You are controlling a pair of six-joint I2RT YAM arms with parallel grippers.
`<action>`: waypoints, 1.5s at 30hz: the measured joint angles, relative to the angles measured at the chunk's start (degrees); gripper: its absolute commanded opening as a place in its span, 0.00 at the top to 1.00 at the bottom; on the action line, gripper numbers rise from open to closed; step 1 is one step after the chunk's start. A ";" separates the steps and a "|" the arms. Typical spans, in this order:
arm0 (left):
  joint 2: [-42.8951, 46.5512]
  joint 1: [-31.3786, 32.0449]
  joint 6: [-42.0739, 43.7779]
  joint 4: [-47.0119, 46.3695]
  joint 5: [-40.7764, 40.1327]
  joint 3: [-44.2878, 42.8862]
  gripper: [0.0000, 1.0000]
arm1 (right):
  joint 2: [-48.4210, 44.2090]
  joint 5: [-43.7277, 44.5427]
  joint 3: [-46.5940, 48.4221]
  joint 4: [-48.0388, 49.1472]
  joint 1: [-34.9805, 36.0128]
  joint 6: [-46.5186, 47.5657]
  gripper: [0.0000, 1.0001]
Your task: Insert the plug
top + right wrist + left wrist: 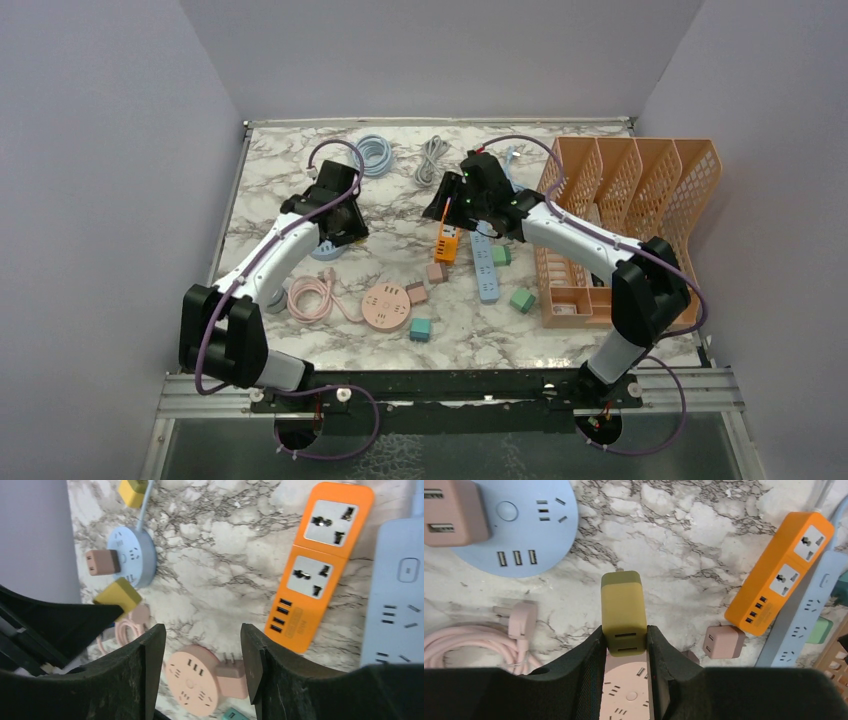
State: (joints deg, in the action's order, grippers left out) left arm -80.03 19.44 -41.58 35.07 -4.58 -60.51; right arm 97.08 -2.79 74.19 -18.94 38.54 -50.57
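Note:
My left gripper [342, 218] [624, 636] is shut on an olive-yellow plug cube [623, 609], held above the marble table; the cube also shows in the right wrist view [118, 593]. A round blue power strip [516, 527] [131, 555] lies just to its left with a pink cube [451, 510] plugged into it. A round pink power strip [386, 306] [192, 680] lies below. My right gripper [452, 205] [202, 635] is open and empty, hovering beside the orange power strip [447, 243] [320, 565].
A long blue power strip [485, 265] lies right of the orange one. Loose pink [436, 271], green [522, 299] and teal [420, 329] cubes are scattered in front. An orange file rack [630, 220] stands at the right. Coiled cables [375, 155] lie at the back, and a pink cable [312, 298] at the left.

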 measured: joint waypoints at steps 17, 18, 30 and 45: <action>-18.60 -11.43 16.04 18.36 4.07 -23.26 1.00 | -5.16 8.39 -3.56 -0.48 0.00 15.28 0.45; -19.69 -11.50 16.68 18.80 4.09 -24.26 1.00 | -5.40 8.59 -3.54 -0.48 0.00 15.93 0.45; -28.06 -12.44 21.14 24.17 4.76 -30.18 1.00 | -5.90 10.47 -3.54 -0.52 0.00 19.39 0.45; -30.16 -14.43 21.27 25.05 6.62 -31.30 0.98 | -5.90 12.57 -3.54 -0.55 0.00 20.22 0.45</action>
State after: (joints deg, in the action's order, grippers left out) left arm -110.19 5.02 -20.32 60.12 2.04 -91.81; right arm 91.18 9.78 70.65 -19.49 38.54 -30.35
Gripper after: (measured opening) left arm 0.325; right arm 0.551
